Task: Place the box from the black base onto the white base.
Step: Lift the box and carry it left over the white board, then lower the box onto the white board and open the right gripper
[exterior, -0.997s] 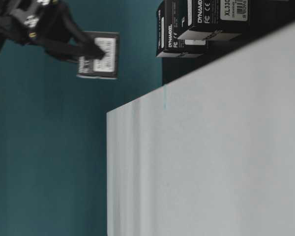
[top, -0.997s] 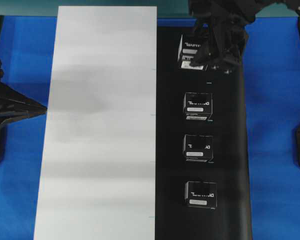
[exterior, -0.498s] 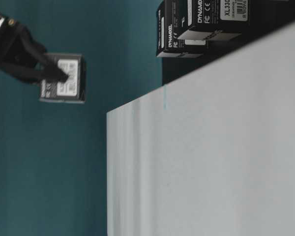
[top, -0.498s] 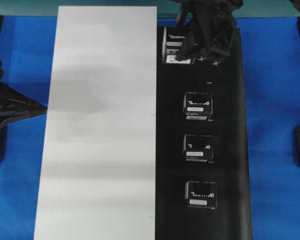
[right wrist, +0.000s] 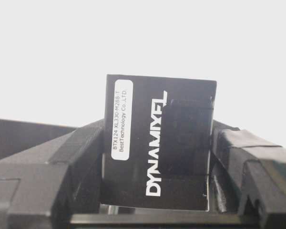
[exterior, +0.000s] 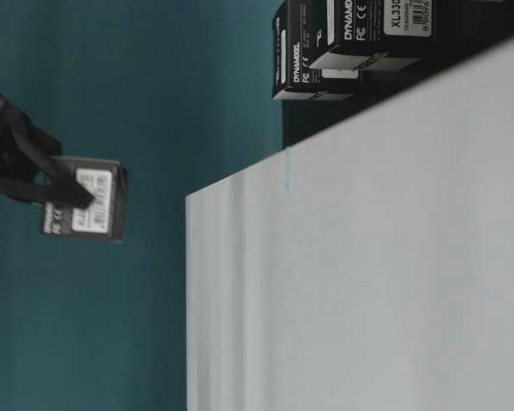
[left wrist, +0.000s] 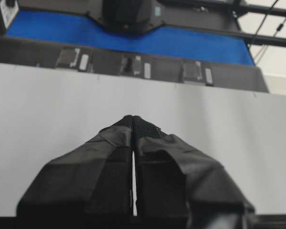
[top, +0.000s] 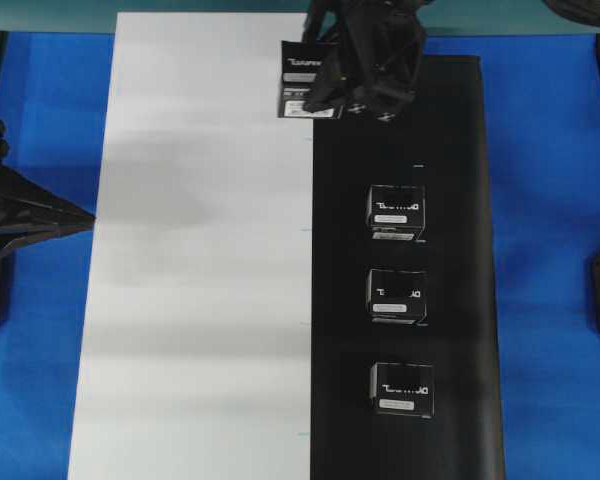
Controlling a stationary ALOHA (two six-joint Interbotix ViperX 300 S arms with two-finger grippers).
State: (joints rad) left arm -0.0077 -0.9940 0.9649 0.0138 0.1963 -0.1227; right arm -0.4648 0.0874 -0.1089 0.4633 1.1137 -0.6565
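Left claw point(left wrist: 133, 125) sits parked at the left edge of the desk point(top: 40, 130), tips pressed together, holding nothing; leave it there.

White base point(top: 200, 250) is bare, so you have free choice of spot. Pick one well in from the seam with the black base point(top: 460, 250) so the whole footprint lands on white.

Right claw point(top: 325, 88) has its tips clamped on the box point(top: 298, 80), about half open around it. The box hangs in the air at the far end, right over the seam, its left part already above white. In the table-level view it is clearly lifted off the surface.

To finish well: carry it further left until it is fully over white, lower it flat, and let go only once the bottom touches. Keep it level; a drop from height could tip it.

Three more boxes point(top: 395, 211) stay in a row on the black base, well apart from the carried one.

Readable on the held box, wrist view: "DYNAMIXEL", label strip "BTX124 XL330-M288-T" and "BestTechnology Co.,LTD". Table-level view shows "DYNAMIXEL", "FC", "CE" and "XL330" on the resting ones.
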